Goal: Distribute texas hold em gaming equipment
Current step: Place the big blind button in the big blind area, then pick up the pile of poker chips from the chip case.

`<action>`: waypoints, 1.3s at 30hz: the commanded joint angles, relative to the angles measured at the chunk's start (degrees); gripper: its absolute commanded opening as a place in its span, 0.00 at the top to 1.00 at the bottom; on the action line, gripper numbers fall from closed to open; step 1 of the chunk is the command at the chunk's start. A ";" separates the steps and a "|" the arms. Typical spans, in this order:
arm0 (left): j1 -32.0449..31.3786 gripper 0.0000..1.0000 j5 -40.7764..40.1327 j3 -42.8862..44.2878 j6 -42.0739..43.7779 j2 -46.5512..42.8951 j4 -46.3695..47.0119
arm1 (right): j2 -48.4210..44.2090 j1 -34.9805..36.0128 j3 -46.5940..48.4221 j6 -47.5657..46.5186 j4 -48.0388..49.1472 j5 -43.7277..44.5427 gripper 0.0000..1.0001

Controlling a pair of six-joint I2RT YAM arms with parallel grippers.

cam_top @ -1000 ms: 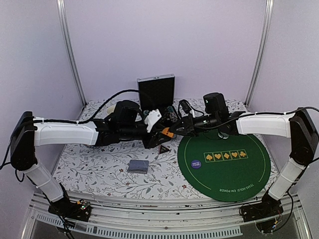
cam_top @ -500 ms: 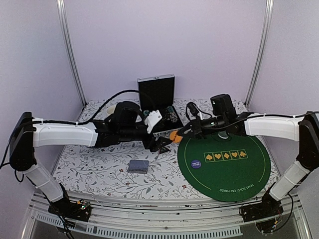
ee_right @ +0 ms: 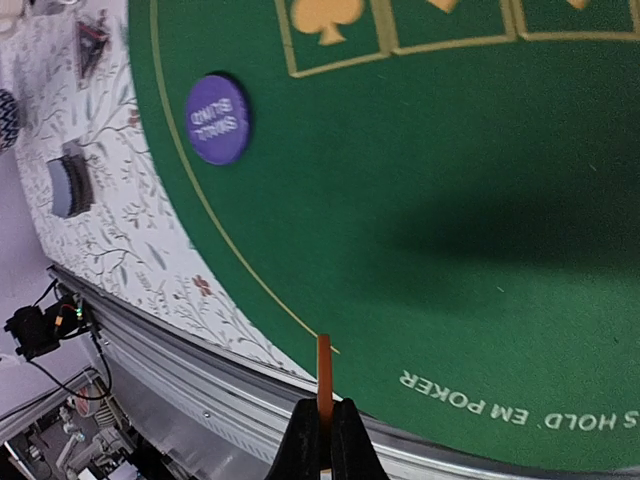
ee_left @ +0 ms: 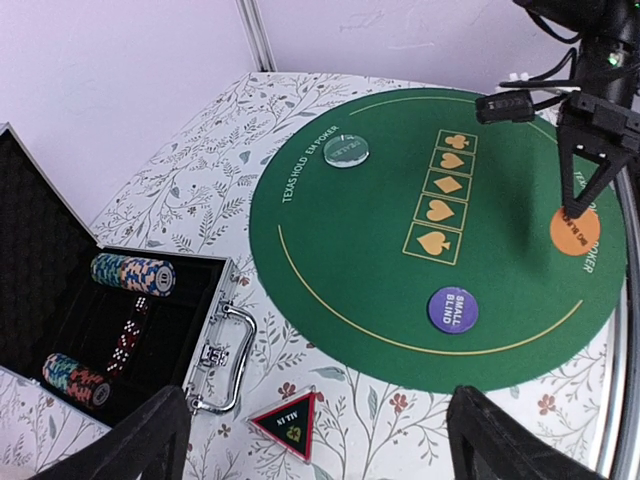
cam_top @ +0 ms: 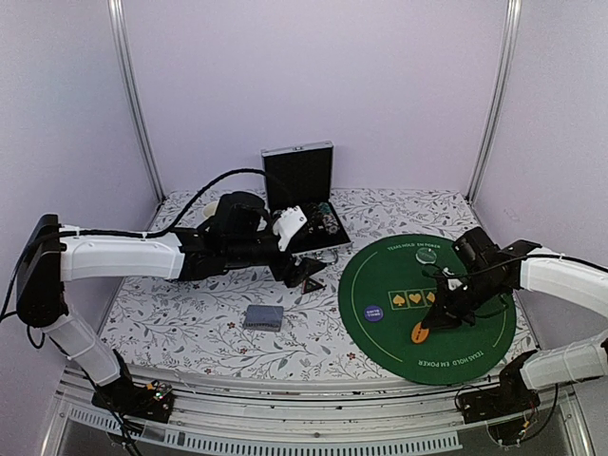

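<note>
The right fingers (ee_right: pixel 303 445) are clamped on one orange disc (ee_right: pixel 323 365), held edge-up over the mat's (cam_top: pixel 480 290) near rim. One purple disc (cam_top: pixel 373 311) and one clear disc (cam_top: pixel 427 255) lie flat on that mat. The left fingers (ee_left: pixel 130 440) stand apart above the table (cam_top: pixel 190 304), which carries one marker (ee_left: pixel 289 424), one deck (cam_top: pixel 263 317) and a case (ee_left: pixel 50 240) with two chip stacks (ee_left: pixel 132 274).

The orange button disc (cam_top: pixel 419 332) is pinched in the right gripper (ee_right: pixel 322 415) at the green mat's (cam_top: pixel 475 344) near edge, perhaps touching it, while the purple button disc (cam_top: pixel 373 312) lies flat near the mat's left edge. Left of the mat, the dark triangular marker (ee_left: pixel 288 424) and blue-grey card stack (cam_top: pixel 263 317) lie on the floral cloth (cam_top: pixel 180 318). Two striped chip stacks (ee_left: pixel 133 274) lie sideways in the open case (ee_left: pixel 40 260).
</note>
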 commanded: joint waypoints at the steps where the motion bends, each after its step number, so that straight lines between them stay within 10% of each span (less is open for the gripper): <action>1: -0.17 0.09 -1.08 -0.23 0.79 0.30 0.82 | -2.64 -1.19 -0.94 3.29 -12.23 9.63 0.98; 12: 0.04 0.08 -3.66 -2.44 1.91 -2.50 0.62 | 2.82 -1.52 -1.88 3.59 -10.75 12.84 0.97; 18: 0.12 0.08 -4.08 -2.75 1.70 -3.48 0.19 | 2.95 -1.65 2.98 5.33 -17.04 24.11 0.35; 33: 7.50 0.02 -5.42 3.66 -5.32 -5.41 -7.53 | 6.01 -0.20 24.22 -5.42 -13.88 29.00 0.01; 39: 13.40 0.02 1.64 9.74 -8.97 -1.51 -11.81 | 4.64 -0.65 24.89 -11.69 -3.11 22.28 0.01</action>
